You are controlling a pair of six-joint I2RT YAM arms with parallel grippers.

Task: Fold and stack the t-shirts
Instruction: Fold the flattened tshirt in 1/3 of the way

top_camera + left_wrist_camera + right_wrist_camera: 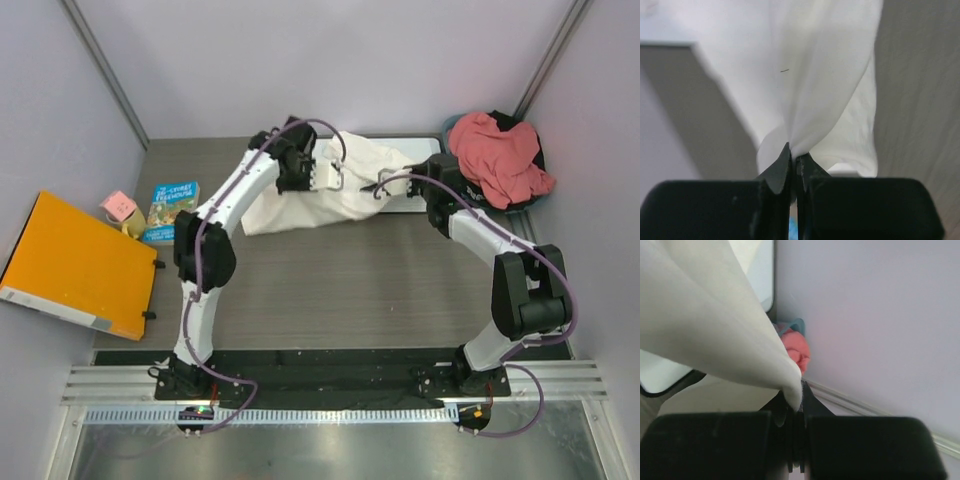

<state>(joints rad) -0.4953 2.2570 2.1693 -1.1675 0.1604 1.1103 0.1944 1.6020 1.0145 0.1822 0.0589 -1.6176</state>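
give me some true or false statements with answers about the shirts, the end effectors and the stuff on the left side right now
1. The left end effector is shut on the white t-shirt. True.
2. The right end effector is open and empty. False: it is shut on a fold of the white t-shirt too.
3. The salmon t-shirt lies folded flat at the middle of the table. False: it sits in a crumpled heap at the far right corner.
4. An orange folder lies at the left edge of the scene. True.
5. The book rests on top of the white t-shirt. False: it lies apart from the shirt, next to the orange folder.
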